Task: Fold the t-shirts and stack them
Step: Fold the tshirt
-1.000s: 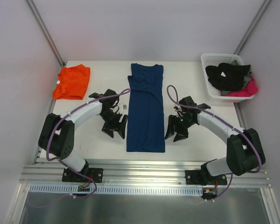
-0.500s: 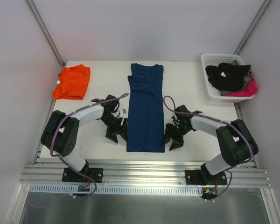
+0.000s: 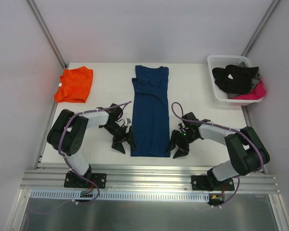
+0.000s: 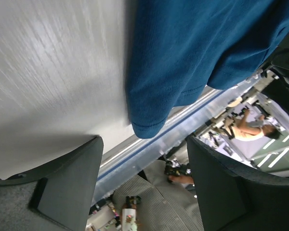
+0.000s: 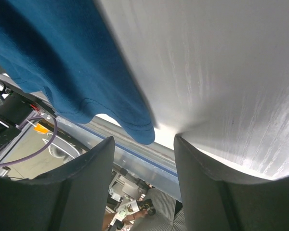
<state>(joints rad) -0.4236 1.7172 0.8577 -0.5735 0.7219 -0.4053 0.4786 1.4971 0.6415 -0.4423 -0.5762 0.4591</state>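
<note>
The navy t-shirt (image 3: 151,110) lies folded into a long narrow strip down the middle of the table, hem towards the arms. The orange t-shirt (image 3: 74,84) rests folded at the far left. My left gripper (image 3: 125,142) is low at the strip's near left corner, open; in the left wrist view that hem corner (image 4: 147,126) hangs just ahead of the left gripper (image 4: 144,168), not between the fingers. My right gripper (image 3: 177,147) is open at the near right corner, with the hem corner (image 5: 139,130) just ahead of the right gripper (image 5: 143,166).
A white basket (image 3: 221,57) at the back right holds dark and pink clothes. The table's near edge and its metal rail run just behind both grippers.
Both grippers have slid along the navy strip's sides towards the near edge, from a little way up to its hem corners. The shirts have not moved.
</note>
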